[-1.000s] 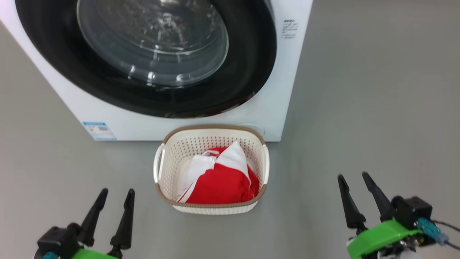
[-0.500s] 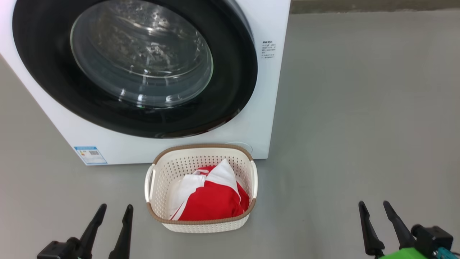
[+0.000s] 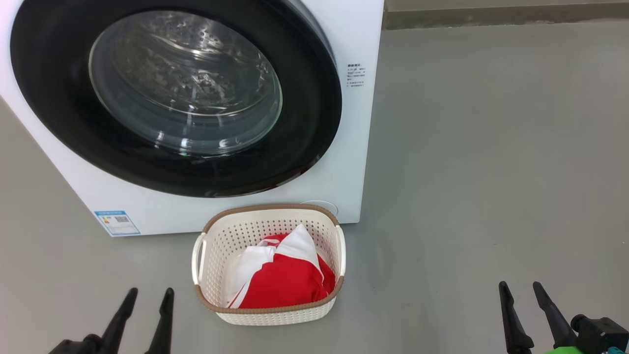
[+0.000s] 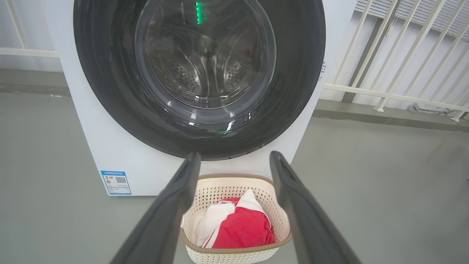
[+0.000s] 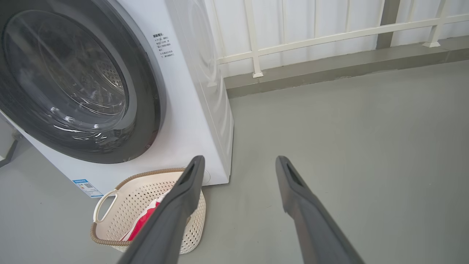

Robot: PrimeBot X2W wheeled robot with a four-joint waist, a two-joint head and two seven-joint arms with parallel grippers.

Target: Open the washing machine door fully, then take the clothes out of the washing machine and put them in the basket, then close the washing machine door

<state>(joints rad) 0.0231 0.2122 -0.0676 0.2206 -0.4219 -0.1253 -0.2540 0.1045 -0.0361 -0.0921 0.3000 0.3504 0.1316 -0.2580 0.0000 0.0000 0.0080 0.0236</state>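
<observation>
Before me, a smooth grey floor (image 3: 491,147) runs to a low grey kerb (image 5: 329,71) carrying a white railing (image 5: 252,36).

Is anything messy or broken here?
No, nothing stands out. The washing machine door is shut, the clothes sit inside the basket, and the basket stands upright on the floor.

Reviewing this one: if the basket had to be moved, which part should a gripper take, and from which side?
Probably a side handle of the basket, reached from above: each handle is an open loop standing off the wall, so one finger can pass through, while the clothes fill the middle.
</observation>
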